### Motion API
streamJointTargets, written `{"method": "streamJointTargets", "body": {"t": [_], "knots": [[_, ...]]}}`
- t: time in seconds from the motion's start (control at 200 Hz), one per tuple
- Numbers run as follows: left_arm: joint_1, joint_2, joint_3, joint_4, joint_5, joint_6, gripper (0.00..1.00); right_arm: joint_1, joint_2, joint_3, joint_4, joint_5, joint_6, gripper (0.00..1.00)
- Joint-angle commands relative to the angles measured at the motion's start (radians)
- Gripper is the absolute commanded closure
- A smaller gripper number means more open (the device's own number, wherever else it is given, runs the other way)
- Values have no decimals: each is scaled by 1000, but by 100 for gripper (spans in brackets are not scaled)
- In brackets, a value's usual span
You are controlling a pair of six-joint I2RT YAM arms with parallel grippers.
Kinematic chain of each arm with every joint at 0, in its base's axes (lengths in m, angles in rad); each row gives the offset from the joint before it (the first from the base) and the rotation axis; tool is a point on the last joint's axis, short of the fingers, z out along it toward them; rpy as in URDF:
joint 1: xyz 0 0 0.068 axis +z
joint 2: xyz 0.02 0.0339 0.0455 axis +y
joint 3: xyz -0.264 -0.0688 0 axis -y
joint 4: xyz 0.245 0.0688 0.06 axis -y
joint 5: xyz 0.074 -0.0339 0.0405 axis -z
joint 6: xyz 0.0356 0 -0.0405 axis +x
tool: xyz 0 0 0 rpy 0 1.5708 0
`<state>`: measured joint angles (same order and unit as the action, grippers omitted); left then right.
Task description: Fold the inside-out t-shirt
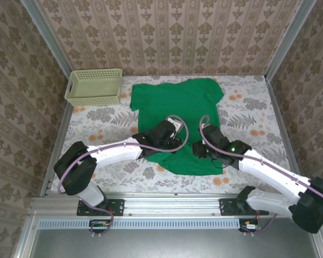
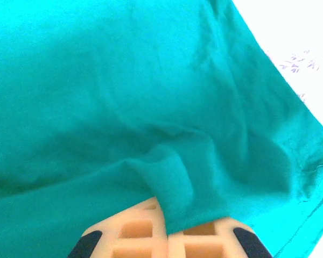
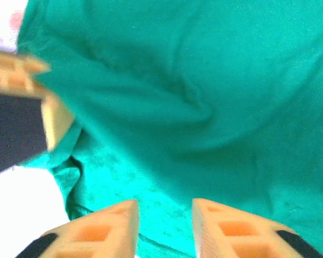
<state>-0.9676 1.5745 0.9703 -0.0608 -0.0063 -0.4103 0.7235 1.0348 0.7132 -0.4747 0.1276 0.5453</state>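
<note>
The bright green t-shirt (image 1: 177, 113) lies spread in the middle of the table, collar end far, hem near the arms. My left gripper (image 1: 175, 144) is over the shirt's lower middle, shut on a pinched fold of the cloth (image 2: 169, 183) that rises between its orange fingers (image 2: 134, 231). My right gripper (image 1: 200, 152) hovers at the shirt's lower right part. It is open, its two orange fingers (image 3: 105, 226) apart over the green cloth (image 3: 204, 107) with nothing between them. The left gripper's finger (image 3: 21, 86) shows at the left edge of the right wrist view.
A pale yellow-green basket (image 1: 94, 86) stands at the back left, beside the shirt's sleeve. The floral tablecloth (image 1: 247, 115) lies bare to the right and left of the shirt. Patterned walls close in the table on three sides.
</note>
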Motion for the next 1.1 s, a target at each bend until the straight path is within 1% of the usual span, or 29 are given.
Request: {"method": "streamJointTargets", "body": {"t": [0.0,0.085,0.19,0.335,0.44,0.65,0.875,1.095], "knots": [[24,-54,48,-36,73,-17,100,92,-91,-108,100,137,45,63],[35,-65,62,-46,95,-13,100,169,-111,-195,210,140,70,63],[45,-71,85,-69,115,-12,100,271,-62,-252,342,181,63,63],[49,-88,121,-99,131,-10,100,307,78,-280,531,169,34,64],[51,-103,141,-118,141,-7,100,307,190,-274,652,163,8,64],[51,-134,176,-164,148,-4,100,302,420,-202,769,205,-54,67],[51,-173,210,-200,176,1,100,260,532,-162,857,238,-112,67],[51,-198,237,-228,186,12,100,144,610,-138,937,242,-138,63]]}}
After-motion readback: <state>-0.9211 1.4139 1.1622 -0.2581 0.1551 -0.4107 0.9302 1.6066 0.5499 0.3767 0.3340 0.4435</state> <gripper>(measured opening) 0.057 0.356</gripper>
